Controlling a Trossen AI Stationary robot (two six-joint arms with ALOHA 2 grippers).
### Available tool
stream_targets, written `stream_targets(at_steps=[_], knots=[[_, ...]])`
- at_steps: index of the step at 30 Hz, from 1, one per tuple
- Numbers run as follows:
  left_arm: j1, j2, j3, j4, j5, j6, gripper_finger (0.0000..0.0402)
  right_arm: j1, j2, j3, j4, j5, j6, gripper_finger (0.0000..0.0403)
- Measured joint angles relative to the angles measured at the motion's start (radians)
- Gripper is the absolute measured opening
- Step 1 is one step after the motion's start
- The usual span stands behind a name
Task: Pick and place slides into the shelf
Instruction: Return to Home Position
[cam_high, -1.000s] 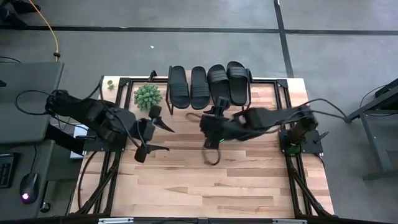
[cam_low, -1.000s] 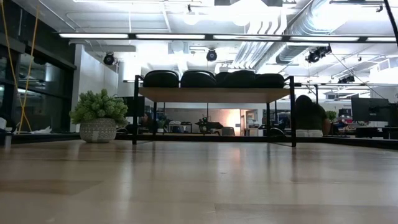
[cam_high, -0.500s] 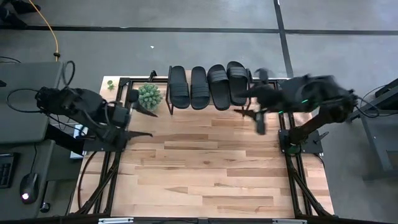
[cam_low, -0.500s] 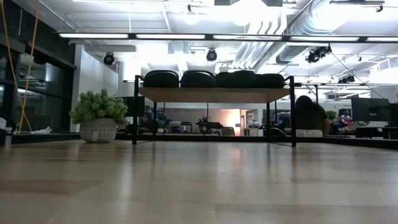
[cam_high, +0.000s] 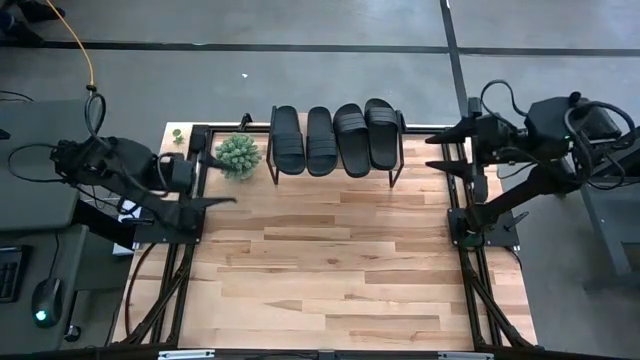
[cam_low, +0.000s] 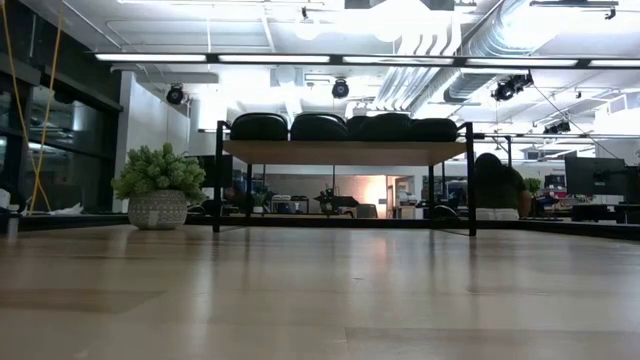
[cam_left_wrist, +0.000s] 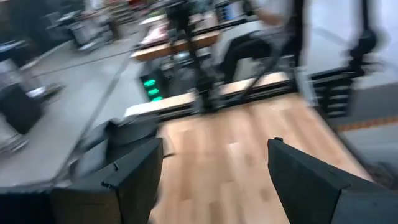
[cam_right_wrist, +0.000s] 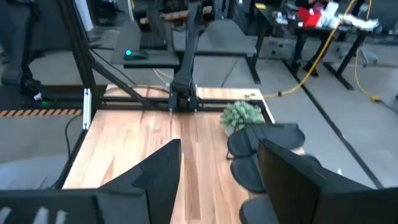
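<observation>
At the left of the high view, the left gripper (cam_high: 214, 181) hangs over the left edge of the table (cam_high: 330, 270), beside the small potted plant (cam_high: 238, 155). Its fingers are spread wide with nothing between them, and its wrist view shows only bare boards in the gap. Right of the plant, at the upper middle of the frame, the shelf (cam_low: 345, 152) stands at the far edge of the table. All four slides (cam_high: 334, 139) lie side by side on its wooden top, the left two with toes pointing toward the table's near edge, the right two away from it. From table height they show as a row of dark humps along the top board, with nothing on the floor of the rack beneath. No slide lies on the table boards. At the upper right of the high view, the right gripper (cam_high: 447, 153) is held at the table's right edge, level with the shelf but apart from it. Its fingers are also parted wide and empty. With every slide on the rack, the placing looks finished, and the step in hand appears to be both arms going to their rest pose. The next move probably calls for no grasp. Each arm need only fold in over its own base, the left keeping clear of the plant and the right clear of the shelf's near post.
</observation>
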Motion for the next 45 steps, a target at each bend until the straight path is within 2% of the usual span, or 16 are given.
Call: stream_targets(at_steps=[3,6,9,11,14,18,21,30,37,40,45], knots=[[0.065,-0.003,0.0,-0.01,-0.017,-0.023,0.0271,0.0,-0.001,0.0,-0.037,0.005,0.027,0.0204],[0.144,-0.008,0.0,-0.01,0.049,-0.024,0.0271,0.0,-0.017,-0.032,-0.036,0.005,0.026,0.0204],[0.225,-0.011,-0.027,0.002,0.132,-0.022,0.0271,0.0,-0.082,-0.138,0.007,0.005,0.023,0.0204],[0.274,-0.017,-0.059,0.008,0.186,-0.02,0.0271,0.0,-0.159,-0.253,0.066,0.006,0.025,0.0204],[0.336,-0.03,-0.126,0.05,0.253,0.003,0.0271,0.0,-0.303,-0.483,0.257,-0.009,0.012,0.0204],[0.402,-0.063,-0.221,0.182,0.357,0.01,0.0271,0.0,-0.491,-0.787,0.516,-0.044,-0.01,0.0204],[0.444,-0.086,-0.293,0.27,0.435,0.02,0.0271,0.0,-0.595,-0.96,0.666,-0.062,-0.023,0.0204],[0.495,-0.165,-0.539,0.477,0.568,-0.007,0.0271,0.0,-0.781,-1.391,1.036,-0.103,-0.098,0.0204],[0.495,-0.238,-0.755,0.659,0.581,-0.051,0.0271,0.0,-0.909,-1.718,1.417,-0.129,-0.157,0.0204],[0.495,-0.272,-0.82,0.702,0.581,-0.059,0.0271,0.0,-0.95,-1.798,1.495,-0.166,-0.167,0.0204],[0.495,-0.342,-0.931,0.852,0.584,-0.089,0.0271,0.0,-1.002,-1.849,1.514,-0.16,-0.16,0.0204]])
